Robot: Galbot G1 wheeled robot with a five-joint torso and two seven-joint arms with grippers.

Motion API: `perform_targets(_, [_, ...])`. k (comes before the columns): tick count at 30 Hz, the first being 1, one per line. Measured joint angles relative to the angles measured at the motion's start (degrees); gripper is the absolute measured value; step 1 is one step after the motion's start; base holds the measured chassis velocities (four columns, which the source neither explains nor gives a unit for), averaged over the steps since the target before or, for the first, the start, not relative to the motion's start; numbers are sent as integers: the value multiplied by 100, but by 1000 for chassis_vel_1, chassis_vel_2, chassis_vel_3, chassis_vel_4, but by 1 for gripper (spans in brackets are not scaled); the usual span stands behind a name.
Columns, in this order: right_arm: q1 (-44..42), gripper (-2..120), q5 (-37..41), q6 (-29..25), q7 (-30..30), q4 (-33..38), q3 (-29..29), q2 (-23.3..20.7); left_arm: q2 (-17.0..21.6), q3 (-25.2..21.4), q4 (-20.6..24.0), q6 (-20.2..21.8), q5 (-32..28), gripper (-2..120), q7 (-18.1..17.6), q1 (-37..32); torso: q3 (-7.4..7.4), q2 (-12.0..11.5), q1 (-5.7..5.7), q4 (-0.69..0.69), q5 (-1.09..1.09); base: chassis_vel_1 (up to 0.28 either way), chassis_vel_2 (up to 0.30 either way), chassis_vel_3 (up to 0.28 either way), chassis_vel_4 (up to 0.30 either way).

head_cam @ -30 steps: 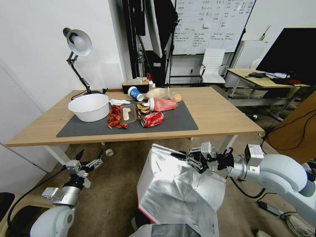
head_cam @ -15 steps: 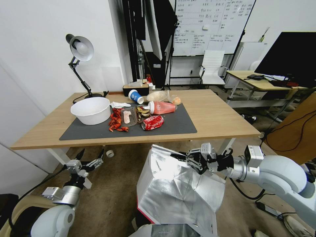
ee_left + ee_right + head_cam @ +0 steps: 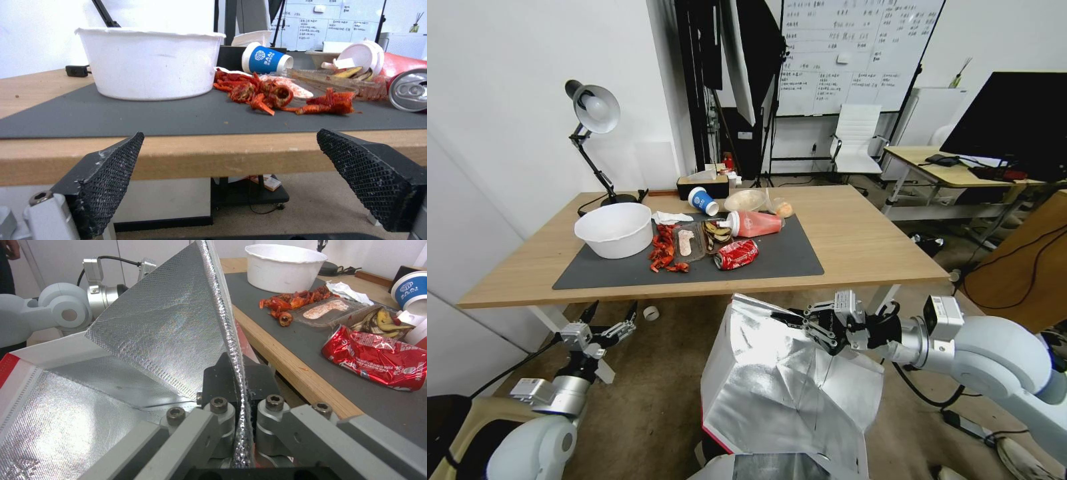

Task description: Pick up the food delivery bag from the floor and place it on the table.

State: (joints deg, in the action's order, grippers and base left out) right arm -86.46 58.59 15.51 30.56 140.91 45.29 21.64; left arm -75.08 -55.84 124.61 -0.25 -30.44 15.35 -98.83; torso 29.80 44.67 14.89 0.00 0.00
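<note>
The food delivery bag [image 3: 790, 387] hangs in front of the table's near edge, its silver foil lining facing the head camera and a strip of red edge showing at its lower left corner. The right gripper [image 3: 792, 320] is clamped on the bag's upper foil rim, and in the right wrist view that rim [image 3: 231, 340] runs straight between the two closed fingers. Just beyond this gripper stands the table [image 3: 867, 233], with a dark grey mat [image 3: 787, 253] on its top. On the mat, nearest the gripper, lies a crushed red can [image 3: 736, 254]; past it are a clear tray with banana peel [image 3: 715, 231], red crayfish shells [image 3: 662, 248], a tipped red-filled cup with white lid [image 3: 754, 224] and a white bowl [image 3: 614, 229]. A blue paper cup [image 3: 702, 199] lies on its side farther back. The left gripper [image 3: 611, 322] hovers at about table height in front of the near edge, well apart from the bag, fingers spread wide; its wrist view looks between the fingertips [image 3: 111, 173] at the table edge.
</note>
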Motion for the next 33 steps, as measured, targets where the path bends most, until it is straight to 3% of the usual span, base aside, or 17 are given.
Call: perform_targets(33, [-145, 0, -16, -37, 21, 65, 20, 102, -4, -16, 6, 0, -31, 100, 1, 1, 478, 833, 354, 0, 1, 0, 0, 0, 0])
